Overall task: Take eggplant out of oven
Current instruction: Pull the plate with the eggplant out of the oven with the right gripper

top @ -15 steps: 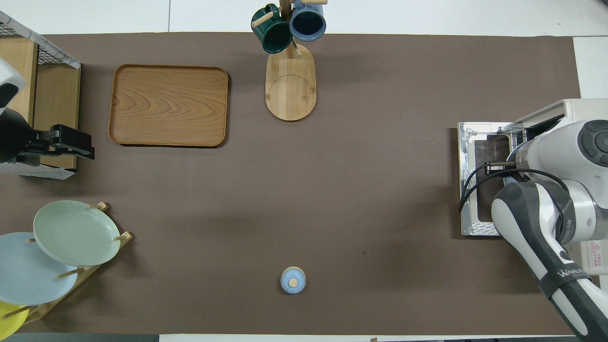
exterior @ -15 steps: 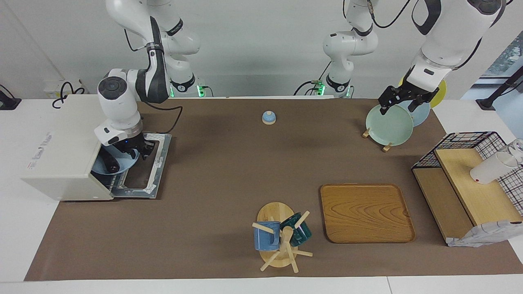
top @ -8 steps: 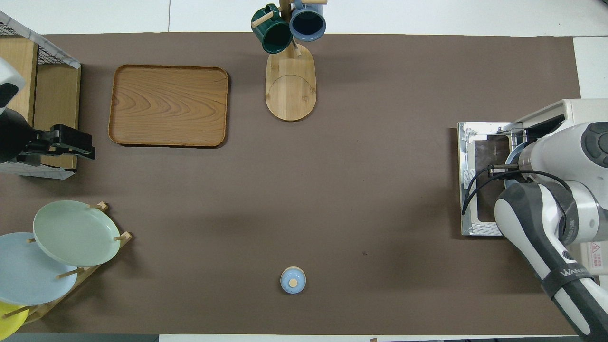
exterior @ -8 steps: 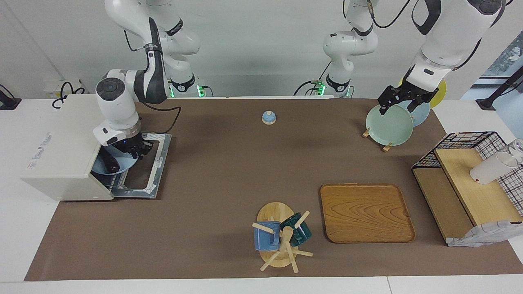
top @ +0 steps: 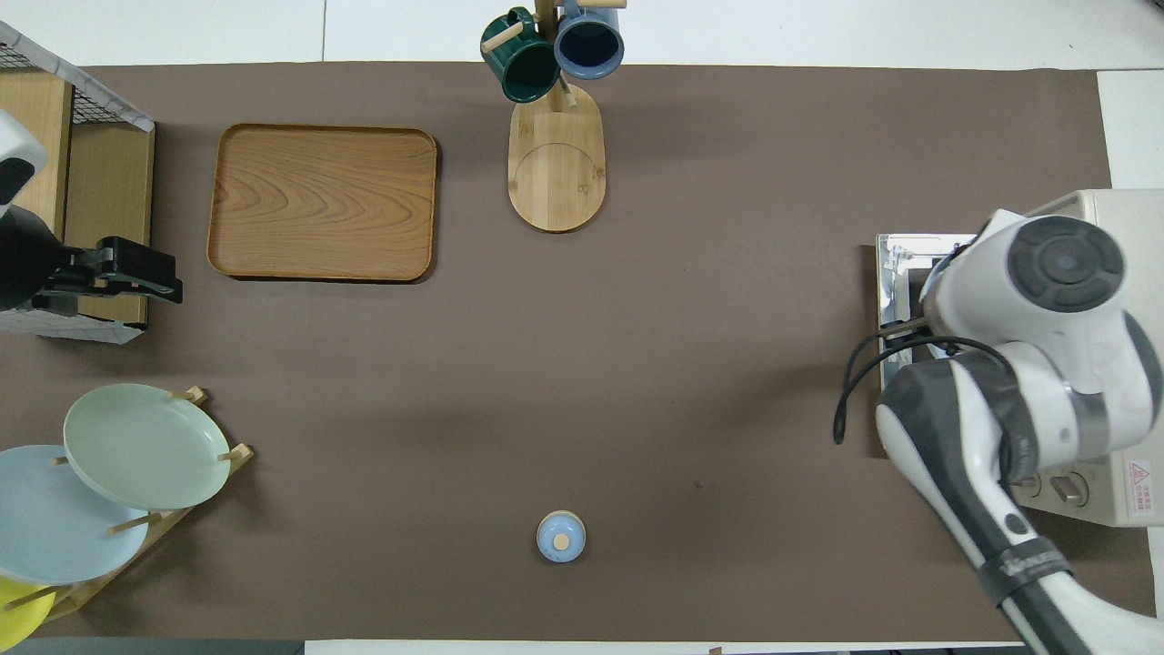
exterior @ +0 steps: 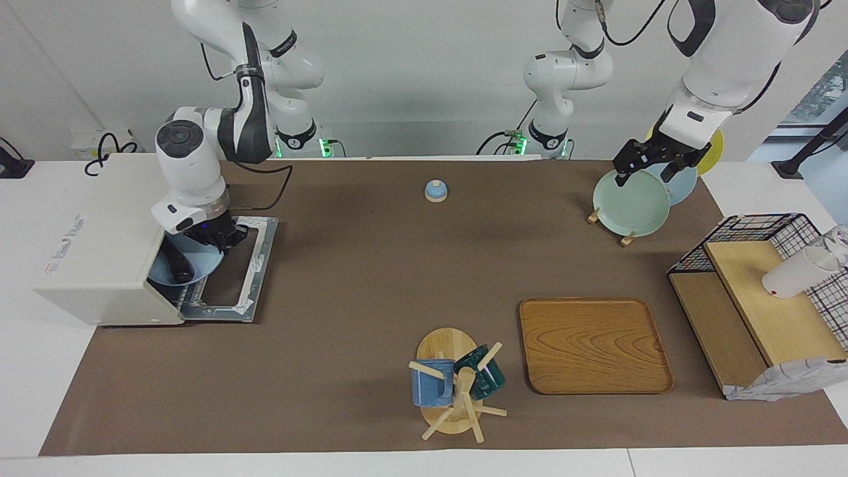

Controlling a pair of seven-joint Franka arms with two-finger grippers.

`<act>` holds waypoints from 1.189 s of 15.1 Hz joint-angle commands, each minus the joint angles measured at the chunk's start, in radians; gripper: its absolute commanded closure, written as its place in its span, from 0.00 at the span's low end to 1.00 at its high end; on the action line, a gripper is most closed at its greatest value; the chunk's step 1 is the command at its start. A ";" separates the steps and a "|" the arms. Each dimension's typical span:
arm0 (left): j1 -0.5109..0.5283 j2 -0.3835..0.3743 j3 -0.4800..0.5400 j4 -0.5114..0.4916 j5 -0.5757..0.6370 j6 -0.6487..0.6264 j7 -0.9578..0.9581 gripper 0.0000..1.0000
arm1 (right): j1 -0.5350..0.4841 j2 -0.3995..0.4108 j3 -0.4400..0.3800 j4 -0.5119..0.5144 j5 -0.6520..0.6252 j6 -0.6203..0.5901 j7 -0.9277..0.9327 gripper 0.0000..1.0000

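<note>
The off-white oven [exterior: 99,265] stands at the right arm's end of the table with its door [exterior: 232,295] dropped flat. A light blue plate [exterior: 195,268] juts from its mouth, and the dark eggplant [exterior: 177,265] lies on it. My right gripper [exterior: 217,240] is down at the plate's rim nearer the robots, shut on that rim. In the overhead view the right arm's wrist [top: 1059,264] covers the oven [top: 1123,209] mouth, hiding plate, eggplant and gripper. The left gripper [exterior: 646,173] hangs open beside the plate rack, holding nothing, and the left arm waits.
A rack with a green plate [exterior: 631,202] and a wire-and-wood shelf [exterior: 762,298] stand at the left arm's end. A wooden tray [exterior: 593,344] and a mug tree [exterior: 457,391] sit farthest from the robots. A small blue bell [exterior: 435,191] sits mid-table, near the robots.
The right gripper's fingers closed at the blue plate's rim, and its wrist lifted and swung over the oven door. The left arm has not moved.
</note>
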 commanded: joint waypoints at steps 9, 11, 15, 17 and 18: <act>-0.001 0.007 0.004 0.001 -0.022 0.043 -0.006 0.00 | 0.417 0.310 0.008 0.408 -0.001 -0.196 0.472 1.00; -0.010 0.004 0.006 -0.006 -0.022 0.047 -0.006 0.00 | 0.504 0.450 0.008 0.607 0.002 -0.270 0.595 1.00; -0.020 0.004 0.003 -0.008 -0.022 0.050 -0.006 0.00 | 0.545 0.469 0.017 0.637 0.055 -0.247 0.625 1.00; -0.021 0.004 0.003 -0.010 -0.024 0.050 -0.006 0.00 | 0.557 0.484 0.023 0.628 0.123 -0.145 0.629 1.00; -0.021 0.004 0.003 -0.010 -0.024 0.050 -0.006 0.00 | 0.589 0.498 0.023 0.625 0.125 -0.124 0.660 1.00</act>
